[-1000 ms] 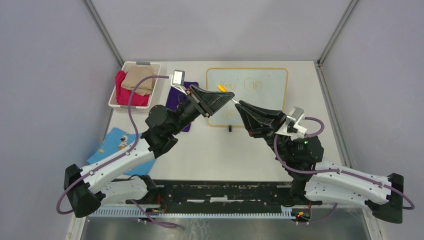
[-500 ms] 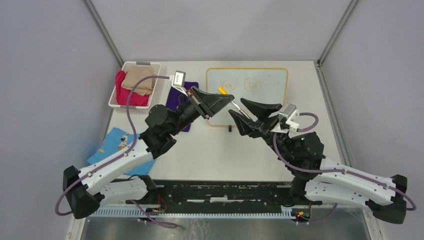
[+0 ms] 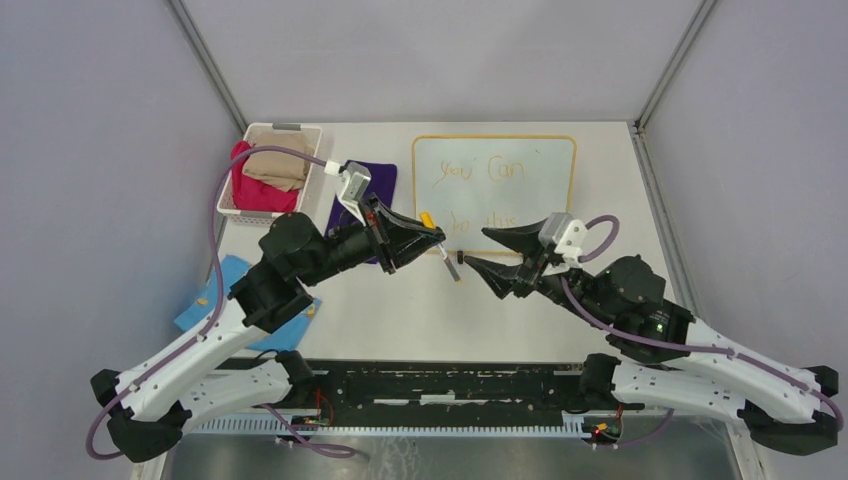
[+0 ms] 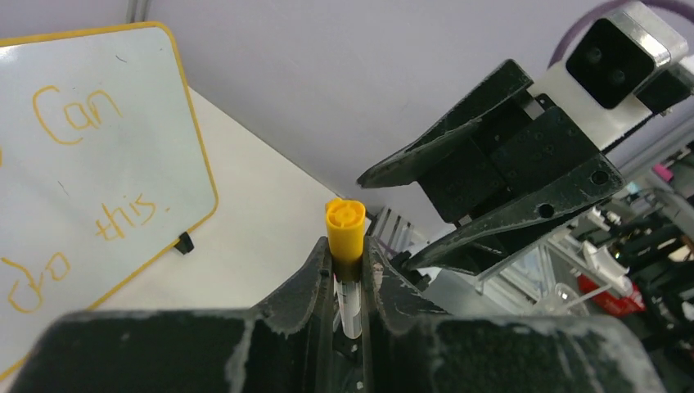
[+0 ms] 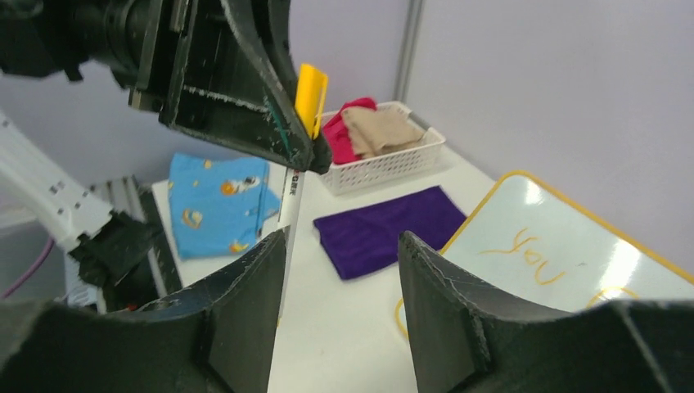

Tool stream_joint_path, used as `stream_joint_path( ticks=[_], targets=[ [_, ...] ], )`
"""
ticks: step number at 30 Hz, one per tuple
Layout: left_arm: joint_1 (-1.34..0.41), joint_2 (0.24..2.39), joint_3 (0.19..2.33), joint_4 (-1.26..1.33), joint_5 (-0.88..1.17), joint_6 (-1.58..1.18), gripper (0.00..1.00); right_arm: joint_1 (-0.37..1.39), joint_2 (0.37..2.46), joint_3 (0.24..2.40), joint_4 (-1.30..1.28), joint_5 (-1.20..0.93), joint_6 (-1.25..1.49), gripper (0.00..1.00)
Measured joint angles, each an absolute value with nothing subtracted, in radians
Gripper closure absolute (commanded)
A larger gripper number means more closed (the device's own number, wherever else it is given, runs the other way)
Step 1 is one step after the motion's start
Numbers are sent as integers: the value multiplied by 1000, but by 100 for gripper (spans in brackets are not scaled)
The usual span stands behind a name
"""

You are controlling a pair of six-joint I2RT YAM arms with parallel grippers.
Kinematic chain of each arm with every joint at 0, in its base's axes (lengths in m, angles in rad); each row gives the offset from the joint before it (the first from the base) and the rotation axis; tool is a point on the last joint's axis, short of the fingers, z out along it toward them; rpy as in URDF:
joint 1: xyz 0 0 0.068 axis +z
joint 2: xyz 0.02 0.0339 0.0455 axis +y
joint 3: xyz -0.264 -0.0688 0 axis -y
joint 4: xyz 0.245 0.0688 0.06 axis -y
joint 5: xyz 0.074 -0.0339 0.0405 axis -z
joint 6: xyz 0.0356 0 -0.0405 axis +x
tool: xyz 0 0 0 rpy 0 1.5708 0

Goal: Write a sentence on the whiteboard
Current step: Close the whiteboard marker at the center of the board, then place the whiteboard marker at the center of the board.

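While the whiteboard is lying at the far edge of the worktop, right of its middle, the sentence "you Can do this" is showing on it in thin orange script over two lines. The left gripper is pinching a marker with a yellow cap, just off the board's near left corner. The right gripper is hovering just beside it, fingers spread apart and holding nothing. A white basket of clothes is sitting at the far left corner, a purple cloth is lying between basket and board, and a blue cloth is lying near the left edge.
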State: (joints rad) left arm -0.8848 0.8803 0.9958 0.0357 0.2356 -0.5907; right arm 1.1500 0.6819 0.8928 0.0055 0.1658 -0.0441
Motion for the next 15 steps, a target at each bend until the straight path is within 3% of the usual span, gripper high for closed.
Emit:
stream_joint_path(
  ticks=[10,15],
  targets=[
    [-885,891,1005,-105,352,-463,98,1150,789,888,-101,-3,-12,43],
    [-885,895,1001,-106,368,-451,98,1150,797,870,-87,-23,9,50]
  ],
)
